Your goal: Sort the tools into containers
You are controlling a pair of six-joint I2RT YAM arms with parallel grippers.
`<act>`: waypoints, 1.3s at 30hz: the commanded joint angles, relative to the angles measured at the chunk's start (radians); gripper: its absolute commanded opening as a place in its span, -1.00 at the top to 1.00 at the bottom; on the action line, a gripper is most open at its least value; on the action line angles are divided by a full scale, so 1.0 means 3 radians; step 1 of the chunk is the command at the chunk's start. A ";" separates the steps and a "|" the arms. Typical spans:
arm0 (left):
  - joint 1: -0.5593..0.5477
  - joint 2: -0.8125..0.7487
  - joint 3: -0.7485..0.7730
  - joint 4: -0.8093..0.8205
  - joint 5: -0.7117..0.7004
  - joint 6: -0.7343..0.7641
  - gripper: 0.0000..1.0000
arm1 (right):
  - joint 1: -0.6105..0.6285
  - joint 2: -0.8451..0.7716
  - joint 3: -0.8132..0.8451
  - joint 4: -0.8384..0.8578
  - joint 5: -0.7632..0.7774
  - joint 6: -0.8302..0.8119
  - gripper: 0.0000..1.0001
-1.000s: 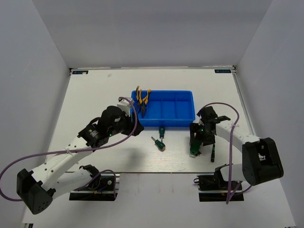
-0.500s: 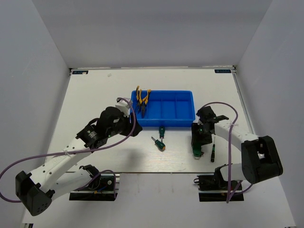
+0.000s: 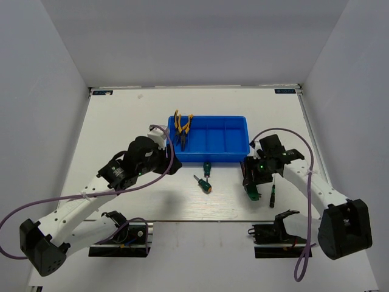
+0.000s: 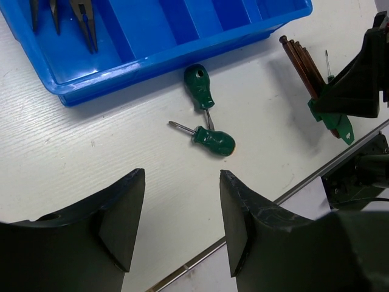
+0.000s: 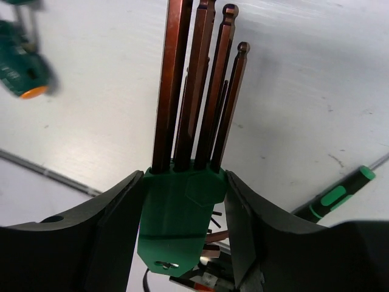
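Note:
The blue tray (image 3: 209, 156) lies at the table's middle, with two yellow-and-black pliers (image 3: 182, 126) in its leftmost compartment; the other three compartments look empty. Two stubby green screwdrivers (image 3: 206, 169) (image 3: 202, 183) lie crossed just in front of the tray. My right gripper (image 3: 252, 182) is shut on the green holder of the hex-key set (image 5: 182, 207), low over the table, right of the screwdrivers. The thin black screwdriver (image 3: 273, 193) lies just right of it. My left gripper (image 4: 182, 176) is open and empty, near the tray's front left corner.
The tray's front wall (image 4: 152, 58) and both green screwdrivers (image 4: 199, 85) (image 4: 213, 140) show in the left wrist view, with the held hex-key set (image 4: 328, 103) to their right. The table's near edge runs in front of both grippers.
My right arm has swung its elbow outward to the right, and the gripper with the hex-key set has shifted slightly. My left arm has barely moved.

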 commanded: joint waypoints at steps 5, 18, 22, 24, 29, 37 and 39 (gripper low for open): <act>-0.0046 0.0054 0.0203 0.0001 0.0041 -0.0012 -0.26 | 0.0019 -0.0152 0.0443 -0.0210 -0.0718 -0.0152 1.00; -0.0077 0.0131 0.0326 -0.0188 -0.0077 -0.0145 -0.23 | 0.0316 0.0937 0.1940 0.0499 -0.1015 0.0353 1.00; -0.0077 0.0131 0.0295 -0.0188 -0.0107 -0.0227 -0.23 | 0.0464 0.1625 0.2400 0.0720 -0.0836 0.0573 1.00; -0.0077 0.0100 0.0295 -0.0188 -0.0107 -0.0227 -0.23 | 0.0530 0.1770 0.2736 0.0776 -0.0749 0.0604 1.00; -0.0077 0.0100 0.0295 -0.0219 -0.0179 -0.0258 -0.23 | 0.0689 0.2337 0.3157 0.0976 -0.0499 0.0656 1.00; -0.0077 0.0100 0.0295 -0.0219 -0.0179 -0.0258 -0.23 | 0.0827 0.2737 0.3393 0.1247 -0.0080 0.0691 1.00; -0.0077 0.0100 0.0265 -0.0219 -0.0179 -0.0289 -0.23 | 0.0853 0.2798 0.3439 0.1216 -0.0028 0.0696 1.00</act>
